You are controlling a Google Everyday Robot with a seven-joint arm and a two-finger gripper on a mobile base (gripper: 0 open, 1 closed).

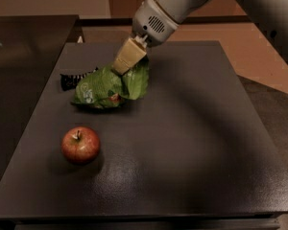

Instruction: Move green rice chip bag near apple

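Dark grey tabletop (197, 143) fills the frame. Tan fingers (128, 55) of the gripper (119, 70) pinch the top edge of the green rice chip bag (108, 87), upper centre; its white label's print is unreadable. A black wrapped bar (71, 79) lies at its left end. The apple (80, 145) sits apart, lower left.

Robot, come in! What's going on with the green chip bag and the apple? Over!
Claw shut on green rice chip bag, top edge, back of table. Bag apart from apple at front-left. Small black bar beside bag, path to apple open.
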